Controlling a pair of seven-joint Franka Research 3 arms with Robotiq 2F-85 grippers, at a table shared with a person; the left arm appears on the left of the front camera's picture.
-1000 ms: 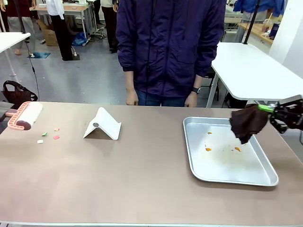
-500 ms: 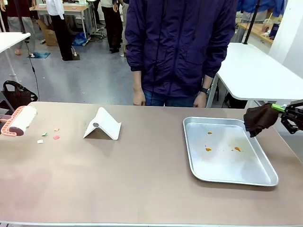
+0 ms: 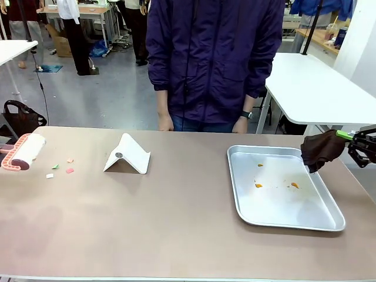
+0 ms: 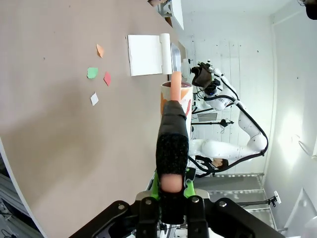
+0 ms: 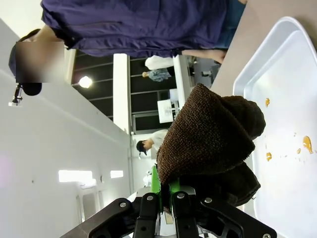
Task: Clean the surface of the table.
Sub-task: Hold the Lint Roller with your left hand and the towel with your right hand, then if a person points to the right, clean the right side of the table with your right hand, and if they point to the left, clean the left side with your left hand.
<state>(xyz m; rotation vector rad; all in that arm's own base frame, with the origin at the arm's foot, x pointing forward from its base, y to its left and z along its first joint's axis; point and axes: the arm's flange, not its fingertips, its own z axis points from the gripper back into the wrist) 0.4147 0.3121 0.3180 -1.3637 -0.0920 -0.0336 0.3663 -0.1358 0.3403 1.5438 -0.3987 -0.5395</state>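
Note:
The taupe table (image 3: pixel 176 217) carries a few small paper scraps (image 3: pixel 61 167) near its left end. My left gripper (image 4: pixel 172 191) is shut on the black-padded handle of a pink lint roller (image 3: pixel 23 151), which is held at the table's left edge, just left of the scraps (image 4: pixel 99 74). My right gripper (image 3: pixel 359 144) is shut on a bunched dark brown cloth (image 3: pixel 321 150) that hangs by the far right rim of the metal tray (image 3: pixel 335 222). In the right wrist view the cloth (image 5: pixel 208 139) bulges out past my right gripper (image 5: pixel 163 191).
A white folded stand (image 3: pixel 126 154) sits left of centre, right of the scraps. The tray (image 5: pixel 292 99) holds a few orange specks (image 3: pixel 258 185). A person in a dark purple jacket (image 3: pixel 211 59) stands at the far side, hands down. A white table (image 3: pixel 311 88) stands behind on the right.
My right gripper has carried the cloth rightward, from over the tray to its right rim. The lint roller has shifted a little left. The person has shifted sideways.

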